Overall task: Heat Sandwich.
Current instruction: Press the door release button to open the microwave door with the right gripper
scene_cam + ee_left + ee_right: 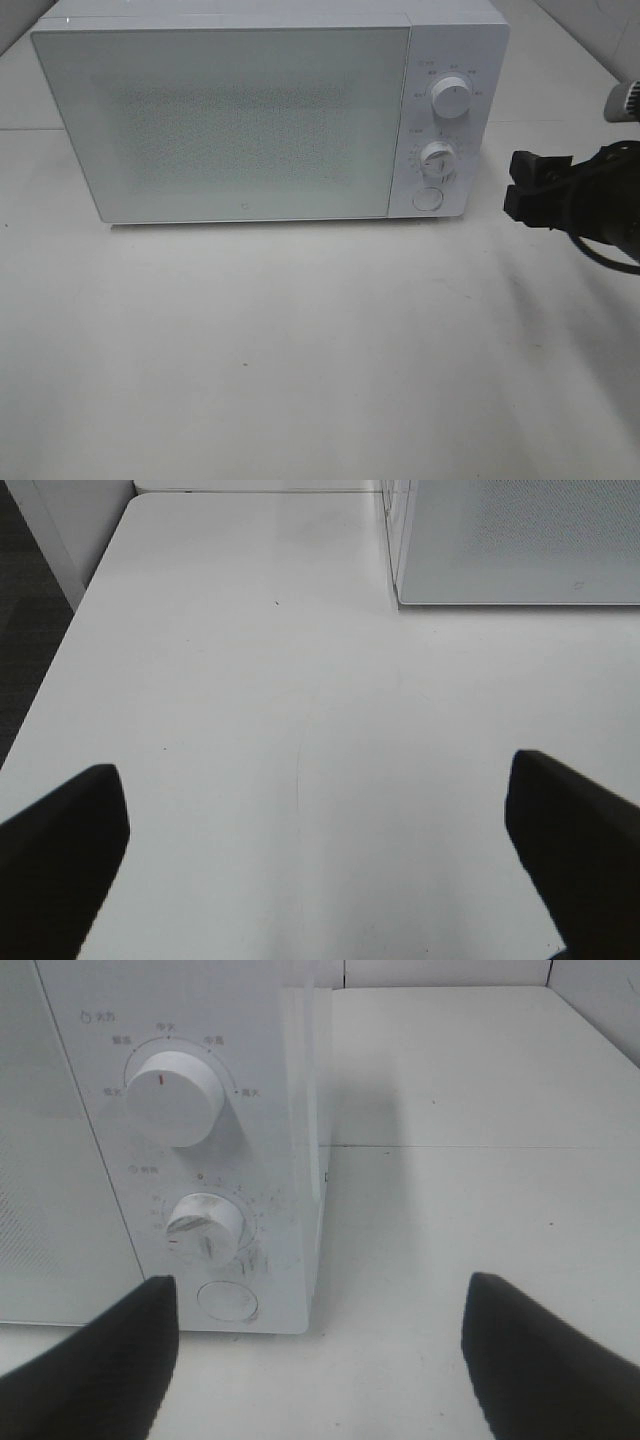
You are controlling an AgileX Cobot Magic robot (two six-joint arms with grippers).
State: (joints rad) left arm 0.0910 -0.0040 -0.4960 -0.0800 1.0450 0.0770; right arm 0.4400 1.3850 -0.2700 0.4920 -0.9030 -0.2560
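The white microwave (pixel 250 110) stands at the back of the table with its door closed. The sandwich is out of view. My right gripper (pixel 520 195) hovers open to the right of the microwave's control panel, its black fingers (pixel 90 1370) wide apart and empty. In the right wrist view I face the upper knob (pixel 175 1095), the lower knob (pixel 205 1228) and the round door button (pixel 227 1301). In the left wrist view my left gripper (pixel 320 860) is open over bare table, with the microwave's corner (pixel 500 540) ahead; this arm does not show in the high view.
The white table (pixel 300 350) stretches in front of the microwave. Its left edge (pixel 60 650) drops to a dark floor. My right arm shows at the far right edge.
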